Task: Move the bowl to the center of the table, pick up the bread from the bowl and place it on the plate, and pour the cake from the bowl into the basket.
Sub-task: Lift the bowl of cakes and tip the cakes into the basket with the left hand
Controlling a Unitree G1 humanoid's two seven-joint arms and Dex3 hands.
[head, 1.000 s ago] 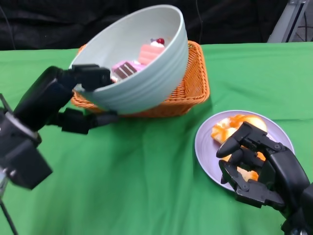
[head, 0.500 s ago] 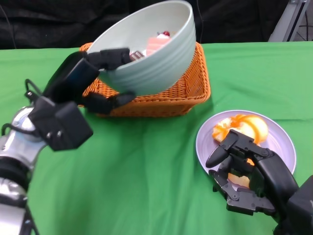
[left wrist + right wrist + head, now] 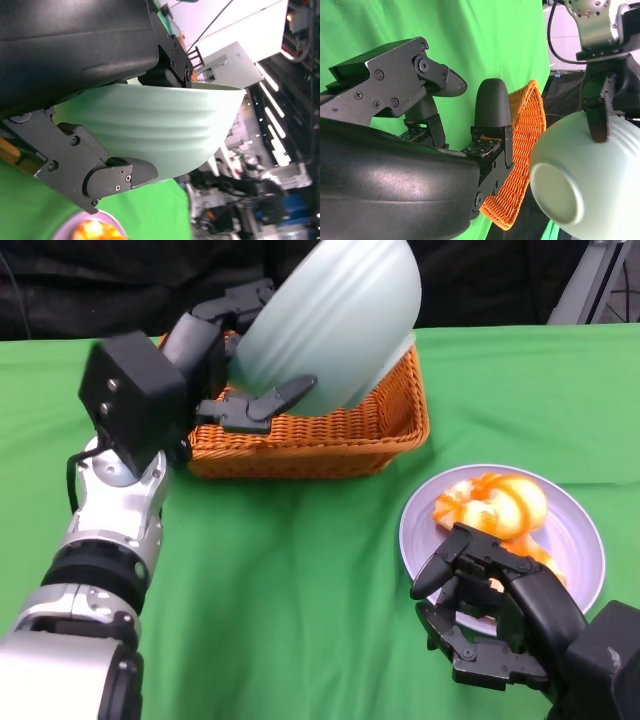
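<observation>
Bowl [image 3: 335, 325] tipped over basket [image 3: 330, 435]

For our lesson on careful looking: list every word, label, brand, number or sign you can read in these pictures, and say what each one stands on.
None: no readable text shows in any view.
The bowl, the basket, the plate and the green cloth are all plain.
The left robot hand and the right robot hand show only screws and black casing, no markings.
The room behind, in the left wrist view, is too blurred to read anything.
</observation>
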